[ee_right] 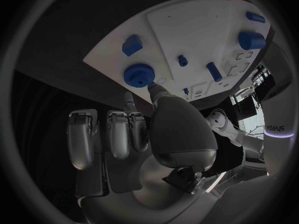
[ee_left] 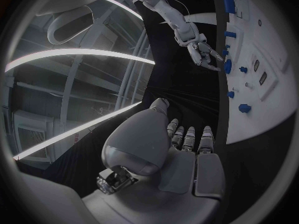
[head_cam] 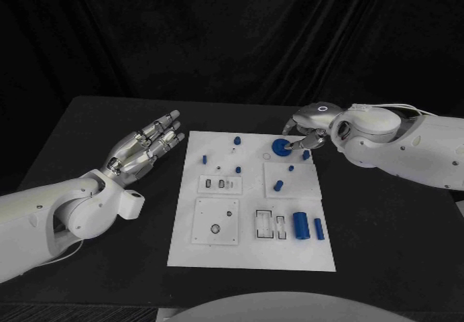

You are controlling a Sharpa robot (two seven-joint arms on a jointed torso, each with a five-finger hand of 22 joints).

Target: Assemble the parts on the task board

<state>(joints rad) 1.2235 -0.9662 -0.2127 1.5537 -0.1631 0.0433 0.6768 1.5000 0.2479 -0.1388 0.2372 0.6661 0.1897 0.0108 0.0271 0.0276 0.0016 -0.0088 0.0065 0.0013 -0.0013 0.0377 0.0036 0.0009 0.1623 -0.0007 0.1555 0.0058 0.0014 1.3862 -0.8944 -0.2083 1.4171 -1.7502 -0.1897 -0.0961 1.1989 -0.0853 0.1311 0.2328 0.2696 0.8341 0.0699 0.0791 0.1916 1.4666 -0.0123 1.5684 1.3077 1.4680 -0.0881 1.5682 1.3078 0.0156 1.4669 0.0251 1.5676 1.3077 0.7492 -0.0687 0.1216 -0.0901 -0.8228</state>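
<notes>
Apparently hovering over blue round part (head_cam: 279,147), right robot hand (head_cam: 308,131), left robot hand (head_cam: 145,147) spread empty.

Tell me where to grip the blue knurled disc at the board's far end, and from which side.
Grip the blue disc by its ridged rim, from above: it lies flat on the task board, so only the rim offers opposing faces. The right hand already has fingertips above its edge.

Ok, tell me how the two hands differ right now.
The left hand hovers off the task board, beside its edge, fingers stretched out and holding nothing. The right hand reaches over the board's far edge, fingertips above the round blue part, other fingers curled under. Both are silver on white arms.
</notes>
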